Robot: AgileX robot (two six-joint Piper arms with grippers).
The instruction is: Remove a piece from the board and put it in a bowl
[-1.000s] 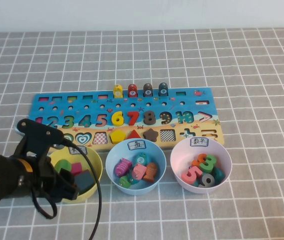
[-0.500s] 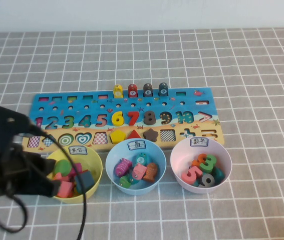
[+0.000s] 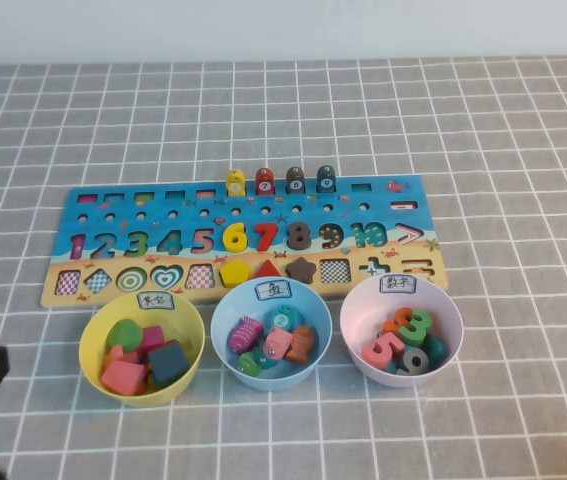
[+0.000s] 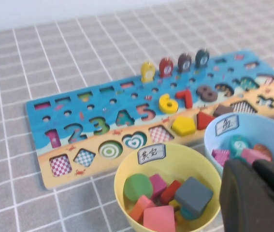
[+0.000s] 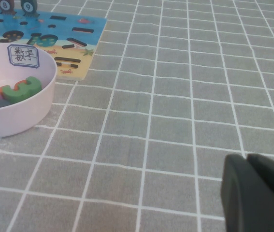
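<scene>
The left pincer (image 4: pixel 260 193) hangs high above the near left corner of the desk (image 3: pixel 523 120). In the high view only a dark bit of it shows at the left edge. In the left wrist view its two black fingers (image 4: pixel 243 198) press together with nothing between them. It is near the yellow bowl (image 3: pixel 91 345) but not touching it, and it is not over the bowl.

The pink piece (image 3: pixel 123 377) lies inside the yellow bowl, at the front, on the side close to the left pincer. It rests on its flat side. A dark blue block (image 3: pixel 168 362) lies just beside it, and a green round piece (image 3: pixel 123 334) and a darker pink piece (image 3: pixel 152 338) lie behind it. A white label (image 3: pixel 155 299) sits on the far rim of the bowl.

The board (image 3: pixel 383 205) lies just behind the bowl, long side facing the robot. A yellow pentagon (image 3: pixel 233 271), a red triangle (image 3: pixel 267 268) and a brown star (image 3: pixel 301 268) sit in its front row.

A light blue bowl (image 3: pixel 225 315) stands right of the yellow one, and a pale pink bowl (image 3: pixel 355 312) stands farther right. Both hold coloured pieces.

The right pincer (image 5: pixel 257 193) shows only in the right wrist view. Its black fingers are together and hold nothing. It hangs over bare grey desk, well apart from the pale pink bowl.
</scene>
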